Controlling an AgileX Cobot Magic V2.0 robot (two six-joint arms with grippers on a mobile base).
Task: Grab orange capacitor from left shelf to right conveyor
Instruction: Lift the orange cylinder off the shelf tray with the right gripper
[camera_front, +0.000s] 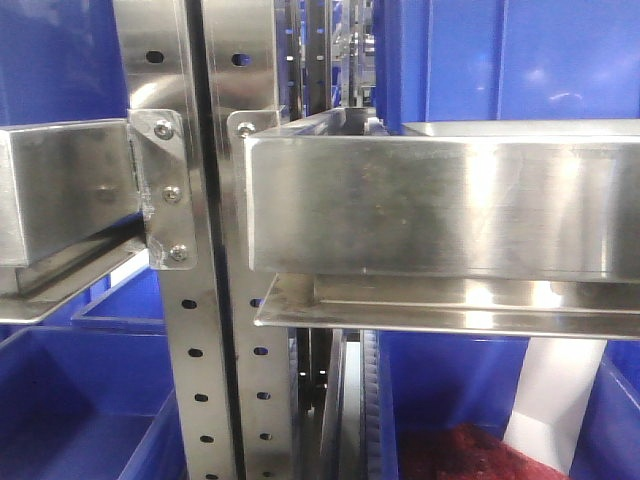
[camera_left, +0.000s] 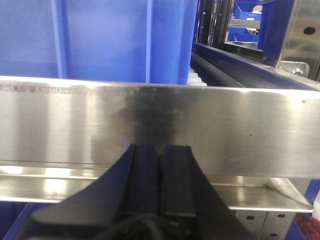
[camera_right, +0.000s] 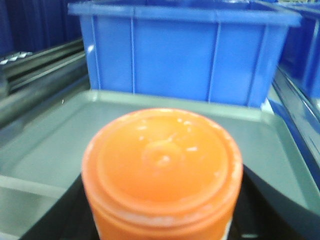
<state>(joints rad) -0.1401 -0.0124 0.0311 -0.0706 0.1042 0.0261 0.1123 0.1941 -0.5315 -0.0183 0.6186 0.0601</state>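
In the front view we look straight into the shelf (camera_front: 262, 400). Its upright posts (camera_front: 190, 350) are punched with holes, and a shiny steel tray front (camera_front: 440, 200) is bolted on at the right, with another at the left edge. Blue bins (camera_front: 80, 420) sit behind and below the steel. The bin at the lower right holds something dark red (camera_front: 470, 455), and a white strip (camera_front: 550, 400) leans into it.

Our left hand (camera_left: 160, 150) hangs just in front of a steel tray front (camera_left: 160, 125) in its own wrist view. Its two black fingers (camera_left: 145, 175) are pressed together with only a thin seam between them and nothing in the grip. A blue bin wall (camera_left: 115, 40) rises behind the steel.

The orange capacitor (camera_right: 162, 165) is in our right hand (camera_right: 162, 220). It stands upright and fills the lower middle of the right wrist view, with its round top facing the camera. The black fingers (camera_right: 55, 215) show at both sides of it, clamped on its body. The printing on its side is not readable from this angle. The capacitor is held over a shallow grey tray (camera_right: 55, 145), and we cannot tell whether its base touches the tray floor. A blue bin (camera_right: 175, 60) stands at the far edge of that tray. Blurred metal rails (camera_right: 35, 75) run along the left.
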